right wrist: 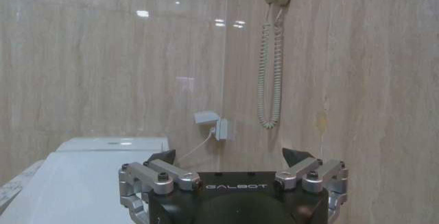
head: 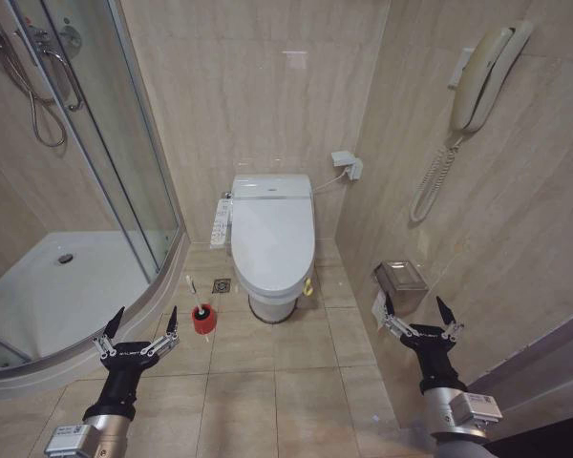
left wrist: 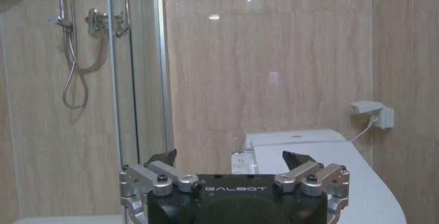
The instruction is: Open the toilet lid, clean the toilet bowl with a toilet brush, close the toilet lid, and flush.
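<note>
The shut toilet lid [head: 272,234] lay ahead between both spread-fingered, empty grippers, long axis running away toward the back wall, left gripper [head: 140,329] slightly nearer than right gripper [head: 421,321].

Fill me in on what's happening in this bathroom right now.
Nothing is being handled yet. The robot faces the toilet with the toilet lid down. The toilet brush stands in its red holder on the floor, on the toilet's left. The left pincer and right pincer are both open and empty, held up short of the toilet.
</note>
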Controlling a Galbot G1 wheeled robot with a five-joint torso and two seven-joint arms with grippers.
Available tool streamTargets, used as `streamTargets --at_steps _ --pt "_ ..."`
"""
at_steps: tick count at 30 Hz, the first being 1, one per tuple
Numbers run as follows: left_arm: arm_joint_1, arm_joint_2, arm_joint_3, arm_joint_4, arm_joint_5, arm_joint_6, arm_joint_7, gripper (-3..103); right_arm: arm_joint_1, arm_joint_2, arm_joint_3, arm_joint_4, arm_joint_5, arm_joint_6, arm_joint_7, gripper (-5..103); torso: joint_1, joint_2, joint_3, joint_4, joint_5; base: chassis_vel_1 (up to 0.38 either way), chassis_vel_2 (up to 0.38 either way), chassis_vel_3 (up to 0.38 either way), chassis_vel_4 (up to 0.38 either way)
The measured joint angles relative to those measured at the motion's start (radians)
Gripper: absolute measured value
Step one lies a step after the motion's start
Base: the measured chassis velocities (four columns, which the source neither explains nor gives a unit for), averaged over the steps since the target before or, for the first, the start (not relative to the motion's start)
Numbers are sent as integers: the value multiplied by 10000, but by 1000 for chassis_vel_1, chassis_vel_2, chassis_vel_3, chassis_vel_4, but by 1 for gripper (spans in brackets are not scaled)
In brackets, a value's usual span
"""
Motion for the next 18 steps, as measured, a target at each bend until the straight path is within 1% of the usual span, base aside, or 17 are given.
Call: streamTargets --at_steps 18 --pt "0 0 0 0 0 0 0 100 0 0 0 0 0 0 0 100 0 0 0 0 0 0 0 0 0"
